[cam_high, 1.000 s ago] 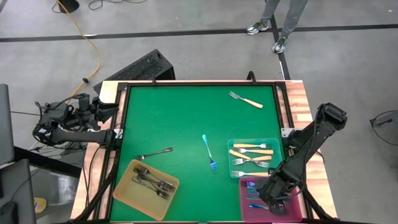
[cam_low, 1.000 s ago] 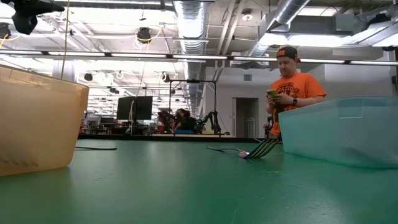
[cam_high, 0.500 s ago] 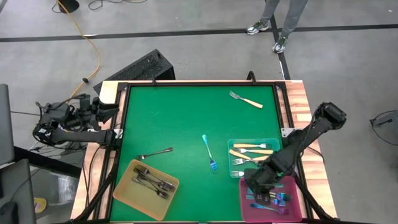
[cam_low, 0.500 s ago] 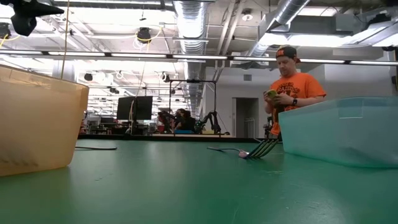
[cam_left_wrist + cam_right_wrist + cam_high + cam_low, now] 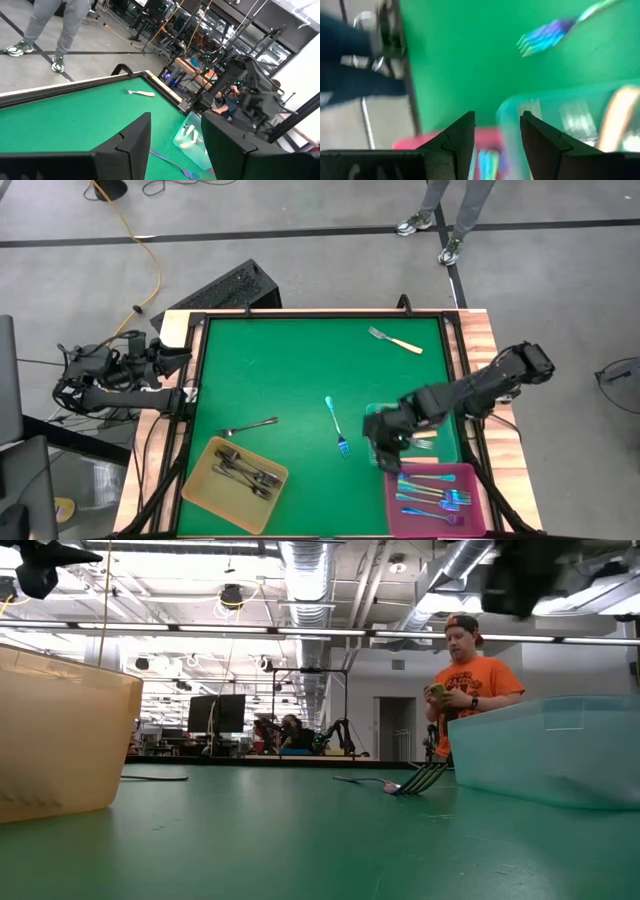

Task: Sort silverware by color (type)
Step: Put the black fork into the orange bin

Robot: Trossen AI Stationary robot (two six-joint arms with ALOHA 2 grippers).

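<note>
Table: my green felt mat (image 5: 290,370), flat and matte, framed in black.
Trays: yellow tray (image 5: 234,484) holds dark-grey metal forks (image 5: 246,472); clear teal tray (image 5: 446,442) holds cream-handled forks (image 5: 427,444); pink tray (image 5: 478,485) holds iridescent forks (image 5: 432,497) lying roughly crosswise.
Loose forks: iridescent blue fork (image 5: 336,426) mid-mat, long axis running away from me, tines nearest me; cream-handled fork (image 5: 394,340) at the far edge, slanted; dark-grey fork (image 5: 250,425) near the yellow tray.
Right gripper (image 5: 385,450): mine, above the teal tray's inner edge, fingers spread, nothing between them.
Left gripper (image 5: 180,358): parked off the mat's left edge, fingers parted, empty.
</note>
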